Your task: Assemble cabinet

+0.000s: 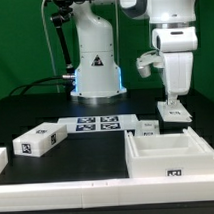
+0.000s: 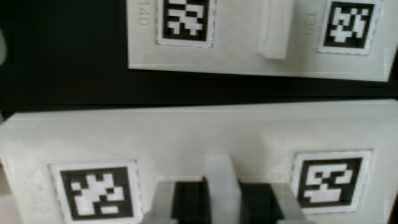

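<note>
Hand (image 1: 173, 101) hangs at the far right of the black worktop (image 1: 55, 102), holding a small tagged cabinet panel (image 1: 174, 114) raised above it. In the wrist view, two dark fingers (image 2: 185, 204) stand either side of a white ridge on this panel (image 2: 107, 150), which carries a tag on each side of the ridge. The fingers sit close to the ridge and clamp it.

The cabinet is in loose parts:
- Open-box shell (image 1: 167, 158): near right, opening upward, one tag on its near face.
- Small block (image 1: 148, 127): just beyond the shell's far left corner, near the small tagged cabinet panel.
- Drawer block (image 1: 38, 141): near left, well apart from the shell, tags on its visible faces.
- A further white part (image 1: 0, 159): cut off by the left edge of the exterior view, kind not determinable.

The marker board (image 1: 96, 123) lies flat at centre, between the drawer block and the small block. The robot base (image 1: 96, 65) stands beyond it at far centre.

The wrist view also shows a second white tagged piece (image 2: 222, 55) across a dark strip of worktop. Which part it is cannot be told.
</note>
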Robot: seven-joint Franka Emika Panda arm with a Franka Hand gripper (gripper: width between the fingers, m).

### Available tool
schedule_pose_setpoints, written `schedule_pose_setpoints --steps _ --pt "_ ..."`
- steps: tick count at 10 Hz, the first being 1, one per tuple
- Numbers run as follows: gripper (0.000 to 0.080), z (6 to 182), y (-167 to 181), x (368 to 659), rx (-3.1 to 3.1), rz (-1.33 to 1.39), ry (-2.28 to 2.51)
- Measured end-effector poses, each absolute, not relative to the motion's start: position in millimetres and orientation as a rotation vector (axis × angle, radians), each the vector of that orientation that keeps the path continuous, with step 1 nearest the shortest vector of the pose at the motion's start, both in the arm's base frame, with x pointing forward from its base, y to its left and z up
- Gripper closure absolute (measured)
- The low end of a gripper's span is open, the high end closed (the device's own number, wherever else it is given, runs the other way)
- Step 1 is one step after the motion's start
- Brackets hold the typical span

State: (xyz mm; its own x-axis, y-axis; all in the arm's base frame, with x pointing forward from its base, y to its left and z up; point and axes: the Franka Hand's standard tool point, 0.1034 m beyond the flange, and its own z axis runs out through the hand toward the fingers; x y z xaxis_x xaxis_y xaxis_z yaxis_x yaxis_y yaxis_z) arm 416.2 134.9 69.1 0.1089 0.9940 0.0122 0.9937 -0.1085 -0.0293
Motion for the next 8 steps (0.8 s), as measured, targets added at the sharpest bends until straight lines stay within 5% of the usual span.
schedule_pose_setpoints --steps 8 --pt "0.0731 73.2 118 430 -2.303 0.004 -2.104"
